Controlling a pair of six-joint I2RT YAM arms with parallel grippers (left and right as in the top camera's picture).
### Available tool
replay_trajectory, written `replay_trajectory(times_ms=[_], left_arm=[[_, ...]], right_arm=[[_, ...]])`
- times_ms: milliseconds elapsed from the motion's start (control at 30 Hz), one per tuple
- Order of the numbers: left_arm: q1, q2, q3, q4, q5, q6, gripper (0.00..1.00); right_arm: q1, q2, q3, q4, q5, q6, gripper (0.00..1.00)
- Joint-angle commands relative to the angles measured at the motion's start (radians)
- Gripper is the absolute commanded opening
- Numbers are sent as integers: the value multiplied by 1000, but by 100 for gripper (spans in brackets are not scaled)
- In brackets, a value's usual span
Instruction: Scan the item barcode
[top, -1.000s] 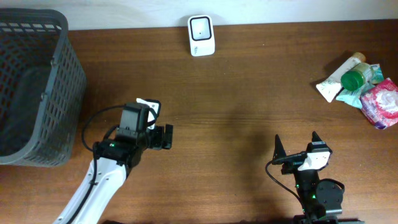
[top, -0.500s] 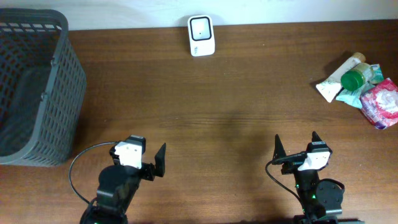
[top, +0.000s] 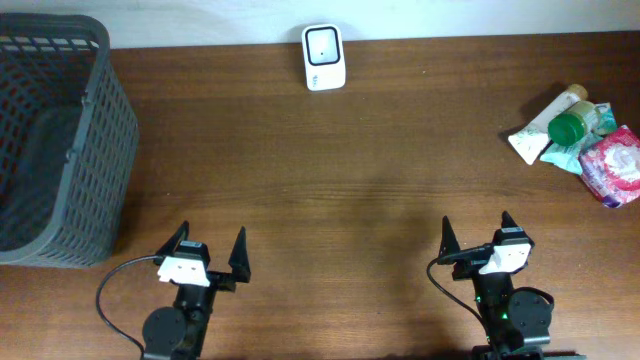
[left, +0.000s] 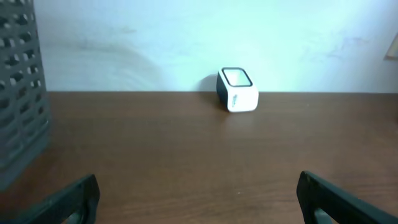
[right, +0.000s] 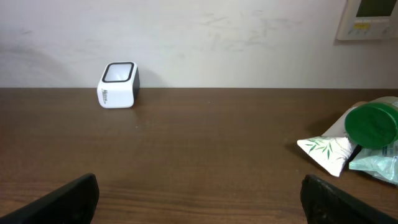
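Dark brown wood makes up the counter (top: 380, 150), which runs back to a plain white wall (right: 249, 37). Seen from overhead, a small white scanner (top: 324, 56) with a dark window on top stands at 12 o'clock, hard against the far edge. A grey slatted basket (top: 100, 120) fills the 9 to 10 o'clock side.

The goods lie in a loose heap at about 2 o'clock, near the right edge. A bottle (top: 571, 127) with a green cap lies on its side. A white packet (top: 530, 142) printed with green leaves sits at its near left and touches it. A pink packet (top: 612, 168) lies at the heap's 4 o'clock end. No barcode can be made out on any of them.

The left claw (top: 212, 235) sits at 7 o'clock, low on the near edge, its jaws spread wide with nothing between them. The right claw (top: 476, 225) sits at 5 o'clock, likewise gaping and empty. Both are well apart from the heap and from the scanner. In each wrist view the dark fingers (left: 68, 202) frame the bottom corners, with bare wood between them.
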Motion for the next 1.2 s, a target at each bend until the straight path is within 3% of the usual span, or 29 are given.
replay_trajectory(times_ms=[0,133,267,500,633,800,1167], left_arm=[[50,-48,-6,-63,15,13,99],[101,-48,-6,-80,15,21,99],[108,-48,-5,-79,46,136,99],[108,-48,-5,-80,37,127,99],[141,-48,-5,-80,37,-8,99],[155,-48,-5,-83,29,64,99],[155,-48,-5,-79,37,64,99]], right_arm=[[3,-7,-7,-4,9,10,99],[3,-7,-7,-4,9,10,98],[3,-7,-7,-4,9,10,99],[3,-7,-7,-4,9,10,99],[3,-7,-7,-4,9,10,99],[3,-7,-7,-4,9,10,98],[3,-7,-7,-4,9,10,98]])
